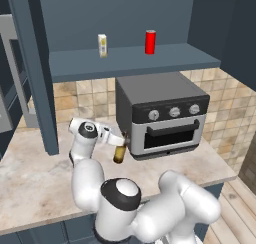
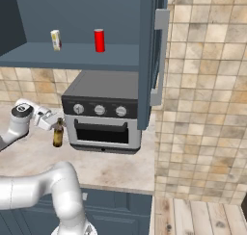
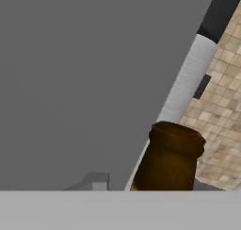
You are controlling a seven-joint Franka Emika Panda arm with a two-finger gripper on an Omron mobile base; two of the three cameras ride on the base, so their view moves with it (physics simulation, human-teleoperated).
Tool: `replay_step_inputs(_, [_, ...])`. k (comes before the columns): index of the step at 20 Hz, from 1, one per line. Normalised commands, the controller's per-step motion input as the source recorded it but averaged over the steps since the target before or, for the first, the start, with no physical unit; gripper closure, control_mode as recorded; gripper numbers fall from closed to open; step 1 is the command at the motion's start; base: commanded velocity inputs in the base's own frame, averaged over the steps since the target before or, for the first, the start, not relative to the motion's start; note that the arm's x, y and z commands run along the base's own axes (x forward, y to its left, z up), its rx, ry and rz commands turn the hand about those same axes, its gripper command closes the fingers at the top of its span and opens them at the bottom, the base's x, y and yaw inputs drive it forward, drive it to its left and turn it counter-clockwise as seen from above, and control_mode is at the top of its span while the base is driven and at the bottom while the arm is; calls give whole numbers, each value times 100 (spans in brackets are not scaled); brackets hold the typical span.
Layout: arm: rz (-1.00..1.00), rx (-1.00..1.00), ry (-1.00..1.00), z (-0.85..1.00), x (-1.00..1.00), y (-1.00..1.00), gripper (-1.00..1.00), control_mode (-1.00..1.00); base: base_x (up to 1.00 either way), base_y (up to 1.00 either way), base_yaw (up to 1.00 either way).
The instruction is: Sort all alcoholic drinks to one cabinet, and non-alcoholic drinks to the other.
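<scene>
A brown beer bottle (image 1: 119,154) (image 2: 58,137), one of the alcoholic drinks, stands upright on the counter just left of a toaster oven. My gripper (image 1: 122,138) (image 2: 59,123) reaches in sideways at its neck and is shut on it. In the hand view the bottle's top (image 3: 172,154) looms close against the oven's grey side. Two non-alcoholic drinks stand on the shelf of the open wall cabinet (image 1: 175,59) (image 2: 29,55) above: a cream-white carton (image 1: 102,45) (image 2: 56,39) on the left and a red can (image 1: 150,42) (image 2: 99,40) on the right.
The toaster oven (image 1: 165,113) (image 2: 103,114) sits right beside the bottle under the cabinet. The cabinet's open doors (image 1: 32,73) (image 2: 149,56) hang down over the marble counter (image 1: 30,178) (image 2: 116,166). A tiled wall rises behind and to the right.
</scene>
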Motion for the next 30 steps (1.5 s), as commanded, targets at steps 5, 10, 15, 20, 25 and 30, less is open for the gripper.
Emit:
replay_step_inputs(5, [13, 1, 0, 51, -72, 0, 100, -100, 0, 0, 0])
replay_step_inputs(10, [15, 1, -3, 61, -60, -15, 100, -100, 0, 0, 0])
replay_step_inputs(15, [19, 0, -1, 44, -47, -30, 100, -100, 0, 0, 0])
replay_step_inputs(20, [25, 5, 0, 43, -50, -18, 100, -100, 0, 0, 0])
replay_step_inputs(25, [30, 11, 0, 58, -46, -8, 100, -100, 0, 0, 0])
replay_step_inputs(30, [34, 13, 0, 60, -28, -8, 100, -100, 0, 0, 0])
